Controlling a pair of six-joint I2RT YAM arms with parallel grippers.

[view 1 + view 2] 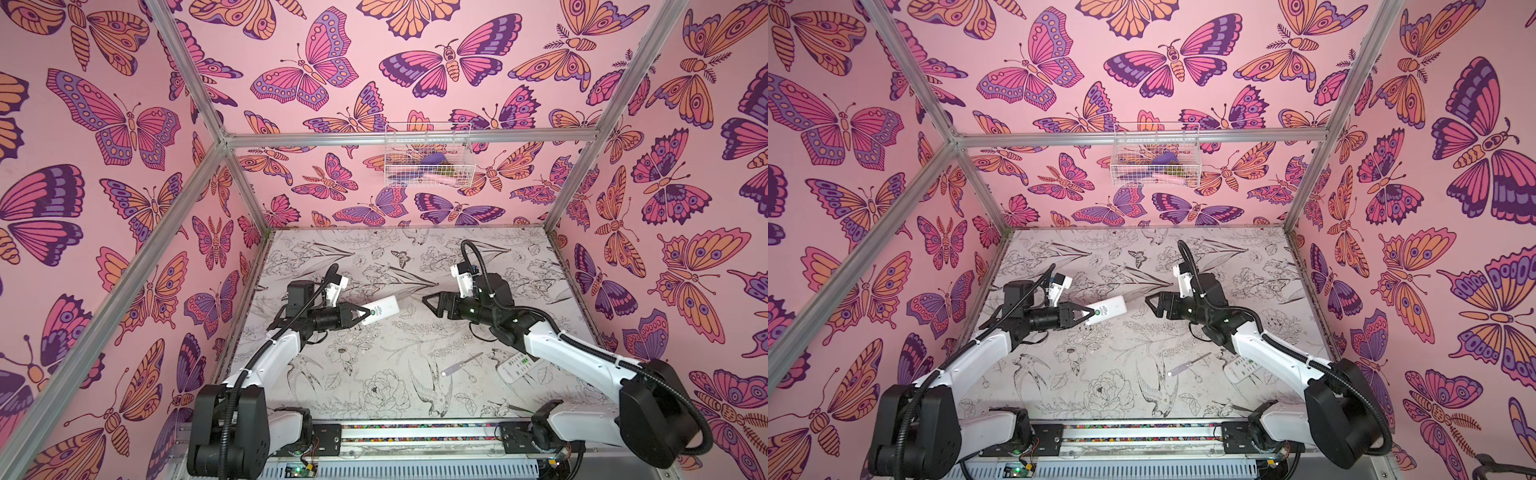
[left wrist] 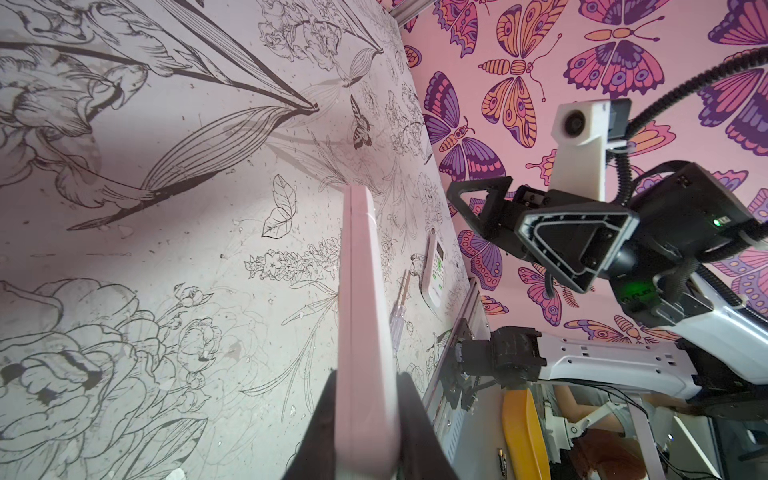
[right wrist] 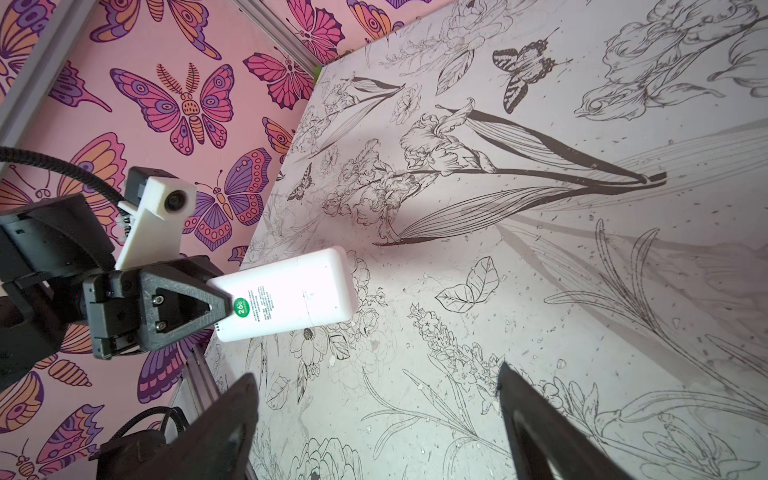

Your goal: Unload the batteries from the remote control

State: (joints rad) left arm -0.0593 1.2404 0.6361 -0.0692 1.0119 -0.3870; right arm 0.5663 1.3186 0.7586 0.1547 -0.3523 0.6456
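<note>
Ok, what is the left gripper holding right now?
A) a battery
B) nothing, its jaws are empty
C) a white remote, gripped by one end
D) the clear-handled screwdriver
C: the left gripper is closed on one end of the white remote, while the screwdriver lies loose on the table.

The left gripper (image 1: 366, 313) is clamped on one end of a white remote (image 1: 382, 311), holding it above the flower-printed table (image 1: 374, 257) with its green-stickered face up. The right gripper (image 1: 430, 301) points at the remote's free end from the other side, with a gap between them. Near the front right of the table lies a second remote (image 1: 515, 368), partly under the right arm. A clear-handled screwdriver (image 1: 459, 365) lies just beside it. A white wire basket (image 1: 428, 156) hangs on the back wall.
</note>
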